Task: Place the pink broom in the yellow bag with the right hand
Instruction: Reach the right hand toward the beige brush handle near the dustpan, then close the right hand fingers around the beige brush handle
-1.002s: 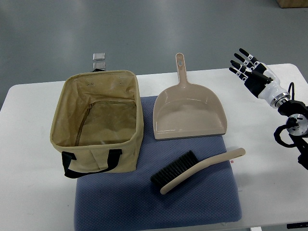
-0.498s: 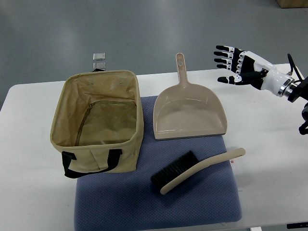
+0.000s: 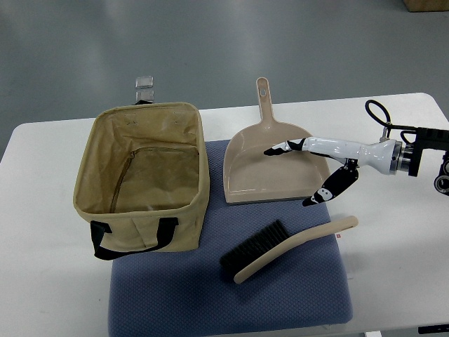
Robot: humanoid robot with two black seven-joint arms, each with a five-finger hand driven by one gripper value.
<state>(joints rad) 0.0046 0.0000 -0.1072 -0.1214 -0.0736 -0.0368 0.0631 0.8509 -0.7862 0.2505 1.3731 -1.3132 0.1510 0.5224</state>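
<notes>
The white tabletop (image 3: pixel 42 281) carries one blue mat (image 3: pixel 295 295), and the mat reaches almost to the near edge of the tabletop. On the right of the mat a wide strip of bare tabletop stays free, and on the left a bare corner as well.

One broom (image 3: pixel 287 248) lies flat on the mat, near its right front part. Its long axis runs diagonally: the pale handle points up and to the right, its tip just over the right edge of the mat, and the dark bristles face up and to the left, at the lower-left end. Around the broom the mat is free on all sides.

One bag (image 3: pixel 144 179) stands on the left, open at the top, partly on the mat, with one black handle at its near side. Its mouth is wide and nothing covers it. One dustpan (image 3: pixel 273 165) lies between bag and right arm, its handle pointing to the far edge of the tabletop.

The right hand (image 3: pixel 312 172) comes in from the right edge and hovers over the right part of the dustpan, above the broom and apart from it. Its fingers (image 3: pixel 280 149) are spread and grasp nothing. Two small clear things (image 3: pixel 144 87) lie on the floor behind the bag.
</notes>
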